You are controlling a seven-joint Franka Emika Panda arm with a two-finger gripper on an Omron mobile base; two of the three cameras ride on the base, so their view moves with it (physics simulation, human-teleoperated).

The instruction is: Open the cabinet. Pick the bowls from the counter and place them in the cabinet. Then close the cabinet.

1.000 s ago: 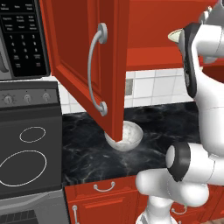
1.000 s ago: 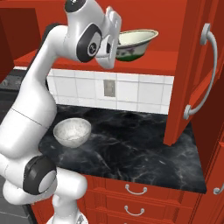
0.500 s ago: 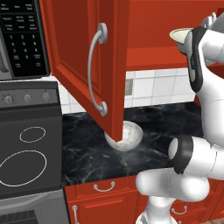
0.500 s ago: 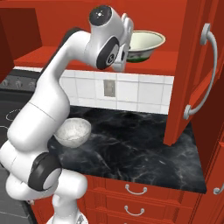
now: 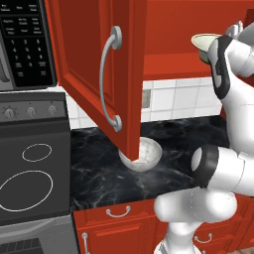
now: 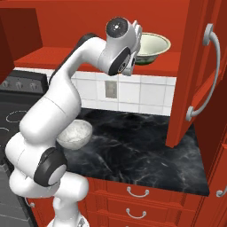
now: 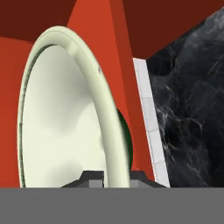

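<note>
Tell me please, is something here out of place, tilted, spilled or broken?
Nothing is spilled or broken. The cream bowl is upright at the open cabinet, its rim pinched in the shut pincer, and it looks level. The grey stone bowl stands upright on the counter, partly behind the open door from the left.

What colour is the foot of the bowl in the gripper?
Dark green, under the cream bowl; clearest in the right base view.
</note>
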